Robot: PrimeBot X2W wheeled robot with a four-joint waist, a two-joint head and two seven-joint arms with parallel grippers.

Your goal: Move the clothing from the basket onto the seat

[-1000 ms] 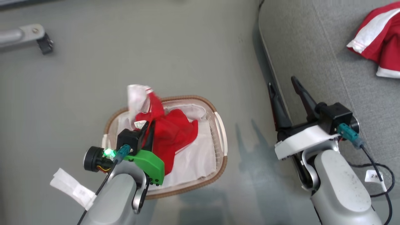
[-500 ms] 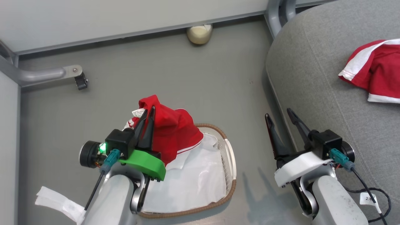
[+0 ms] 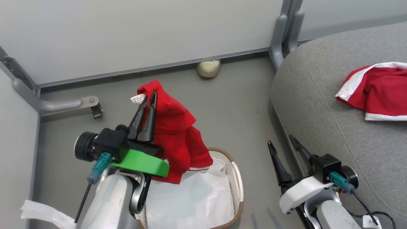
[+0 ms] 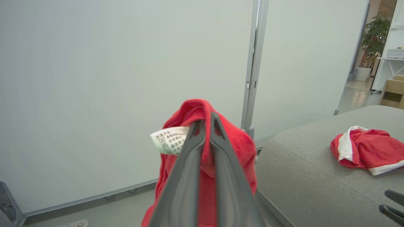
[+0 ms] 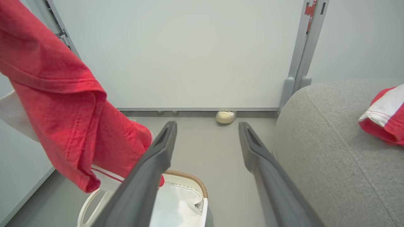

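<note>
**Change from one second earlier**
- The left gripper now stands higher relative to the basket.
- The red garment earlier lay partly on the white liner. It now hangs free, and its striped lower hem is over the basket's far rim.
- The head camera has tilted up, which brings the partition wall into frame. Treat the shift of the whole scene as camera motion.
- The right gripper is unchanged, with its fingers spread wide and holding nothing. It sits over the floor between the basket and the seat.

**Present state**
- The left fingers are pressed together, pinching a fold near the top of the red garment.
- A second red garment with white trim lies crumpled on the seat, well apart from both grippers.

**Markings**
- A white care label projects from the held garment just beside the left fingertips. It carries rows of small dark print that are too small to read.
- A white tag on the right arm's cable shows a handwritten mark beginning with "2". The rest is cut off.
</note>
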